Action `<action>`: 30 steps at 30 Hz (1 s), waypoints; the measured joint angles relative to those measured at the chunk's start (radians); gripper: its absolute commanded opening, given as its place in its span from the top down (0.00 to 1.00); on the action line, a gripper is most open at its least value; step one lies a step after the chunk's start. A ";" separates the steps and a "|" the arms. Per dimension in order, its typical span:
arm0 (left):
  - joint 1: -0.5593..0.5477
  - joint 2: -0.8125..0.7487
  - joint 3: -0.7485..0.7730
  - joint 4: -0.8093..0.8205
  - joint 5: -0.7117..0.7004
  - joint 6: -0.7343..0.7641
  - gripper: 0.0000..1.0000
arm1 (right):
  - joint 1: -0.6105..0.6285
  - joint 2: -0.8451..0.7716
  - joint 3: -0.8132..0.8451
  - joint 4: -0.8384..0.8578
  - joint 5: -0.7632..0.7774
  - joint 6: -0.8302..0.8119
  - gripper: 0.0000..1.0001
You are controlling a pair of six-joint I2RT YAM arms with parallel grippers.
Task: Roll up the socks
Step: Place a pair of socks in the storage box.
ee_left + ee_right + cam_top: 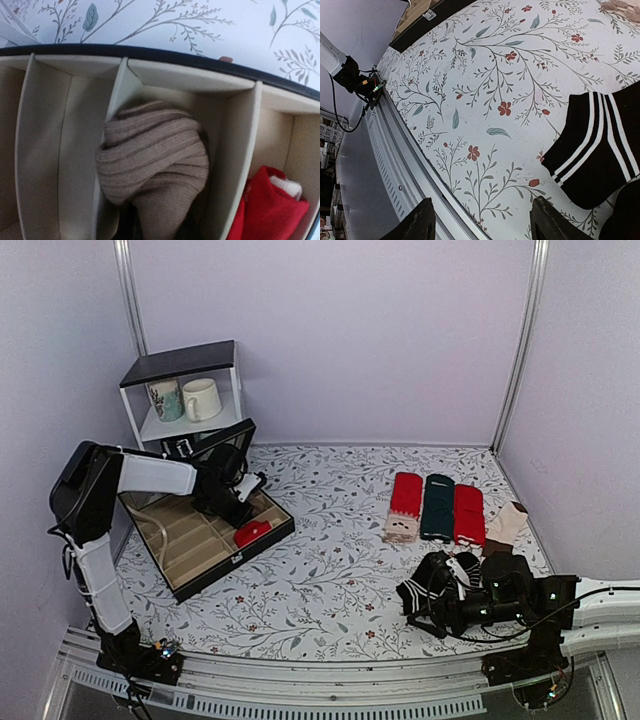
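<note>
Left pincer (246,510): nearly closed, pinching the socks (152,160), a brown roll in a compartment of the divider box (205,578), frame centre. Right pincer (487,222): partly open, empty. Box label (238,559): too small to read.

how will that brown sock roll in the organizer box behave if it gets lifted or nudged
The brown sock roll looks like soft ribbed knit, so it would likely squash and sag, not hold shape. Its wraps look loose, so it may unwind if lifted. The dividers beside it should stop it rolling.
</note>
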 measured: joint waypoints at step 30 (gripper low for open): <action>0.019 -0.197 -0.238 0.093 -0.018 -0.042 0.68 | -0.004 -0.027 0.000 -0.033 0.006 0.008 0.34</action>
